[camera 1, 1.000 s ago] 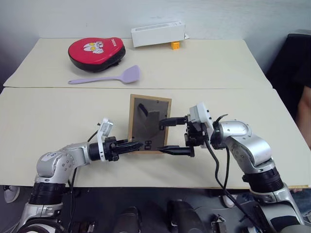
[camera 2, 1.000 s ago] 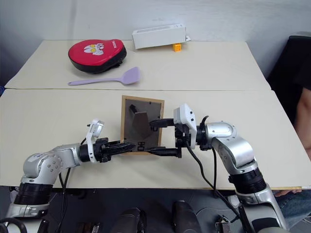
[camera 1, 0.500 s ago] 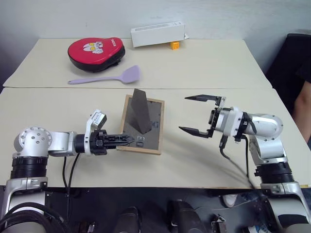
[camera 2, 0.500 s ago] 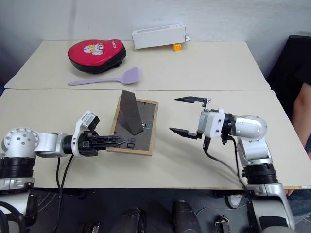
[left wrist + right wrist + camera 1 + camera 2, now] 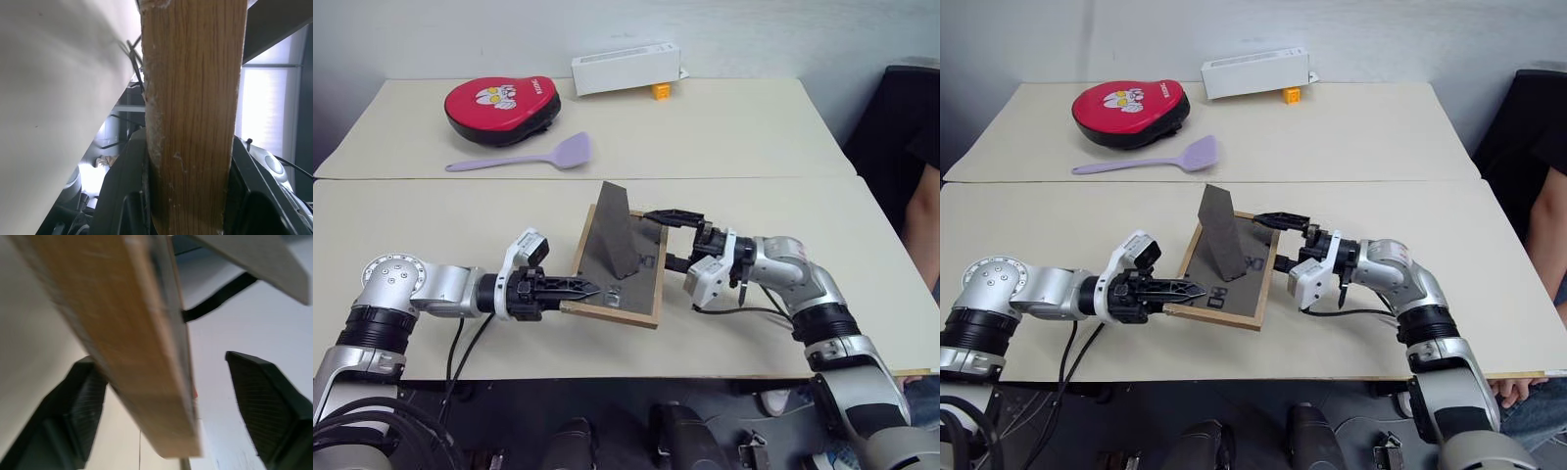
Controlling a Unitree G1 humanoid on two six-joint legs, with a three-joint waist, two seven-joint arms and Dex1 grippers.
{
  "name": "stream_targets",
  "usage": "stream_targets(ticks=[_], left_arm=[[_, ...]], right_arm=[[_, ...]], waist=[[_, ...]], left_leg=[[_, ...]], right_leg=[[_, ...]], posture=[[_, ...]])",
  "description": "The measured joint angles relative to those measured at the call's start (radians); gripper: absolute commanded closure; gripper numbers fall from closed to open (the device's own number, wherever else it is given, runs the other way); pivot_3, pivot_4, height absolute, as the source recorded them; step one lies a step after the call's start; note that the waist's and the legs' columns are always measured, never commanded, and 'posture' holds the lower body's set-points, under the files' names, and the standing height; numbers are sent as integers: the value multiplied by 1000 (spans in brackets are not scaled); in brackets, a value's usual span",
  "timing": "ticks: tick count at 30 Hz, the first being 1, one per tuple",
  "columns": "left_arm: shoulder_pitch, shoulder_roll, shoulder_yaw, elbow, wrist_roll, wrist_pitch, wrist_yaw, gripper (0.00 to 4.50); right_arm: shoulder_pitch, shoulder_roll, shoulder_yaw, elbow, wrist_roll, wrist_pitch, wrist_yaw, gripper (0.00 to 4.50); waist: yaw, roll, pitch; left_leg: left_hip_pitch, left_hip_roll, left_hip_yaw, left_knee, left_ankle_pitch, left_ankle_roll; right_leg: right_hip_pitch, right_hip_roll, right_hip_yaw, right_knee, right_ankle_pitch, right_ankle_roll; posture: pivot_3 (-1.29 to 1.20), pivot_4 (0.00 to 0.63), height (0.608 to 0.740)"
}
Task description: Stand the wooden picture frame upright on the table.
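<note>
I am seeing lots of bare table (image 5: 460, 220) around my arms, while the red pad (image 5: 502, 105), purple spatula (image 5: 524, 158) and white box (image 5: 625, 69) are sitting well apart at the back.

Soft, even room light; faint shadows on the cream-beige table (image 5: 431, 225). Up close, the light-wood picture frame (image 5: 117, 338) looks smeared, perhaps motion blur.
</note>
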Motion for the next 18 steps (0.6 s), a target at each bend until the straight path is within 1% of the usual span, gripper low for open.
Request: stream_targets(ticks=[3,4,6,8,10,11,12,14,18], left_arm=[[0,1,0,0,-7,-5,-3,3236],[2,3,0,-1,-9,-2,-3,3236],[10,4,3,-8,-12,-7,-4,3236],[47,-3,30,-69,-16,-50,29,3236],[92,-39,69,-134,-25,-108,75,2498],[95,-44,86,-160,-24,-130,80,2233],[93,-43,110,-179,-26,-140,75,1948],[91,-17,144,-215,-29,-142,60,1293],[127,50,169,-233,-30,-138,49,27]], right_arm=[[0,-2,21,9,-29,-9,-63,2711],[-3,-9,26,7,-42,-14,-76,2904],[-7,-16,38,8,-56,-19,-106,2906],[-9,-25,44,10,-74,-18,-132,2906],[-20,-43,50,13,-85,-18,-154,2906],[-21,-46,55,23,-85,-16,-163,2943],[-21,-43,59,30,-85,-10,-174,3119],[-21,-32,73,31,-82,-9,-201,3220],[-31,-33,85,31,-76,-10,-241,3222]], waist=[[-2,0,0],[-2,0,0],[-3,0,0],[-3,0,0],[-2,0,0],[-2,-2,0],[-3,-3,-1],[-7,-2,0],[-8,-2,0]], left_leg=[[0,0,0,0,0,0],[0,0,0,0,0,0],[0,0,0,0,0,0],[0,0,0,0,0,0],[0,0,0,0,0,0],[0,1,0,0,0,0],[0,1,0,0,1,-1],[1,1,1,0,1,-1],[1,1,1,-1,1,-1]], right_leg=[[0,0,0,0,0,0],[0,0,0,0,0,0],[0,1,0,0,0,0],[0,0,0,0,0,0],[0,0,0,0,0,0],[0,0,0,-1,0,0],[0,1,0,-1,0,0],[0,1,1,0,0,0],[0,1,2,0,0,0]], posture=[[0,150,740],[0,150,740],[0,150,740],[0,150,740],[0,150,740],[0,150,740],[0,150,740],[0,150,740],[0,150,740]])
